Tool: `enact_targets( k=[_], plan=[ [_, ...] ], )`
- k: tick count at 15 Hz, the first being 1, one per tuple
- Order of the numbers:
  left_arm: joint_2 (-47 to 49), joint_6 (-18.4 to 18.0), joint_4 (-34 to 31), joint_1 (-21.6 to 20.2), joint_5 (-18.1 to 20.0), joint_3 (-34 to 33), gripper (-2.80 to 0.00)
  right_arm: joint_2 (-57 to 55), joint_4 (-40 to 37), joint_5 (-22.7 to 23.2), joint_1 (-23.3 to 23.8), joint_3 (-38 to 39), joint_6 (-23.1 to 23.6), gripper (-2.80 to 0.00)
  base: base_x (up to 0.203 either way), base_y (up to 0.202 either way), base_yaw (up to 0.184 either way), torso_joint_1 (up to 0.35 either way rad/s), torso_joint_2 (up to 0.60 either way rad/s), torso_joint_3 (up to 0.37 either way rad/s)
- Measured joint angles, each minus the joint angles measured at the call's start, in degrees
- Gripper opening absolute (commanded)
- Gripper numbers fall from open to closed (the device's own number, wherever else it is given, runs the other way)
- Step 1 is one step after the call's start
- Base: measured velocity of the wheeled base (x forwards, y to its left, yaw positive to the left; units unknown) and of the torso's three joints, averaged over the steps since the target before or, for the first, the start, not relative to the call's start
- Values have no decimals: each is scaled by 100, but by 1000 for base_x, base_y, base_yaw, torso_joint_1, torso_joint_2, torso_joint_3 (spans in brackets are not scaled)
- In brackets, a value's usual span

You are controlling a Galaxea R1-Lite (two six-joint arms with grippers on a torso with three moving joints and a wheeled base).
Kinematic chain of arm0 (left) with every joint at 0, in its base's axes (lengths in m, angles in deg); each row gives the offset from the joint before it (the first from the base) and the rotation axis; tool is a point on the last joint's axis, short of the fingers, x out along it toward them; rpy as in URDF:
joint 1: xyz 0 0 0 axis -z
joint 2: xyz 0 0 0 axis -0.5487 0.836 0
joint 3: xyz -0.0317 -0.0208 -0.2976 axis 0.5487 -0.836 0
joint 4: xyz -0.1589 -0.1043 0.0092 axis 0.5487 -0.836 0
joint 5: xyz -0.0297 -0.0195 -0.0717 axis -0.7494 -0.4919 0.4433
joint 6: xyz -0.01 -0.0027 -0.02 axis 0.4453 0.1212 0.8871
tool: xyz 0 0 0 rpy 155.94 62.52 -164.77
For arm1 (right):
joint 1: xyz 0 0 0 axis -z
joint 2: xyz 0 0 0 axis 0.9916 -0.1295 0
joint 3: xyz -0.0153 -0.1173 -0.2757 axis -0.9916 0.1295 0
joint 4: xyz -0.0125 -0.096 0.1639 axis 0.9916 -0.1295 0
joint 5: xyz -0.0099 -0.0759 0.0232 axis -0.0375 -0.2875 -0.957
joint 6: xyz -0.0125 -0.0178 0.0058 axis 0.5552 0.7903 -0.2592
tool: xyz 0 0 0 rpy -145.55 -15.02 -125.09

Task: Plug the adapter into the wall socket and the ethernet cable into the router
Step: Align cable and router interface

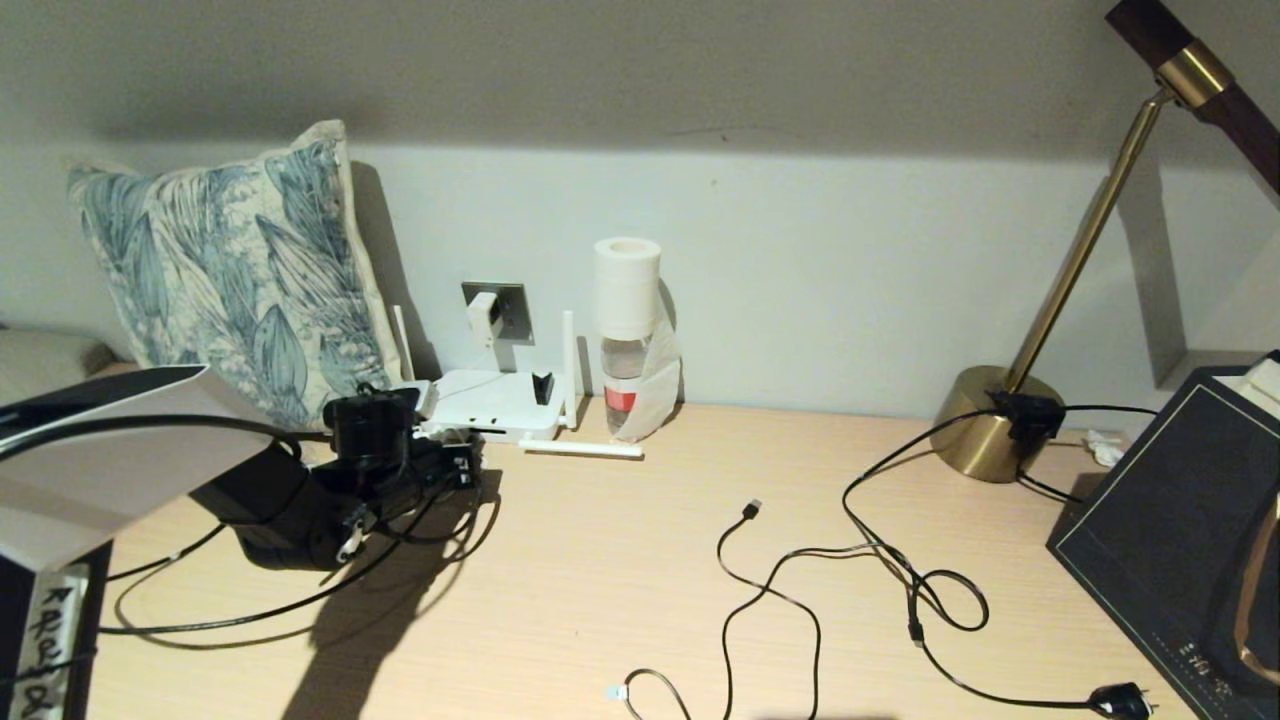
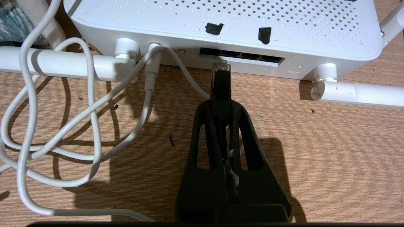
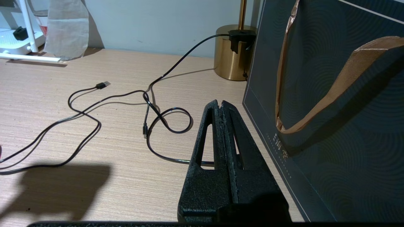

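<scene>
The white router (image 1: 490, 400) lies against the wall below the grey wall socket (image 1: 510, 310). The white adapter (image 1: 483, 318) sits in that socket, and its thin white cord (image 2: 94, 110) loops over the table and into the router's back. My left gripper (image 2: 222, 105) is shut on the black boot of the ethernet cable. The cable's clear clip connector (image 2: 220, 65) has its tip at the mouth of the router's port row (image 2: 249, 57). In the head view the left gripper (image 1: 458, 465) hovers just in front of the router. My right gripper (image 3: 221, 104) is shut and empty above the table.
A leaf-print pillow (image 1: 240, 270) leans left of the router. A bottle capped with a paper roll (image 1: 627, 330) stands to its right. One antenna (image 1: 580, 449) lies flat. A black USB cable (image 1: 752, 510), a mains plug (image 1: 1120, 700), a brass lamp base (image 1: 985, 425) and a dark bag (image 1: 1170, 520) fill the right side.
</scene>
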Motion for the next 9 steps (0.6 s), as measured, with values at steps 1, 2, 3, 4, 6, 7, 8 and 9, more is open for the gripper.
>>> enact_targets(
  k=[1, 2, 3, 4, 6, 7, 8, 9],
  plan=[
    [-2, 0, 0, 0, -2, -7, -280, 0, 0, 0, 0, 0, -2, -280, 0, 0, 0, 0, 0, 0],
    [-5, 0, 0, 0, -1, -11, -280, 0, 0, 0, 0, 0, -5, -280, 0, 0, 0, 0, 0, 0],
    [-11, -5, 0, 0, -2, -11, -280, 0, 2, 0, 0, 0, -5, -280, 0, 0, 0, 0, 0, 0],
    [-18, -6, 0, -2, -2, -13, -280, 0, 2, 0, 0, 0, -3, -280, 0, 0, 0, 0, 0, 0],
    [-22, -23, 0, -5, -9, -13, -280, 0, 0, -1, 0, 0, -2, -280, 0, 0, 0, 0, 0, 0],
    [-22, -71, 0, -5, -13, -13, -280, -1, 2, -2, 0, 0, -6, -280, 0, 0, 0, 0, 0, 0],
    [-24, -105, 0, -19, -19, -13, -280, -2, 0, 0, 0, 0, -5, -280, 0, 0, 0, 0, 0, 0],
    [-24, -113, 0, -38, -21, -13, -280, 0, 0, -2, 0, 0, -5, -280, 0, 0, 0, 0, 0, 0]
  ],
)
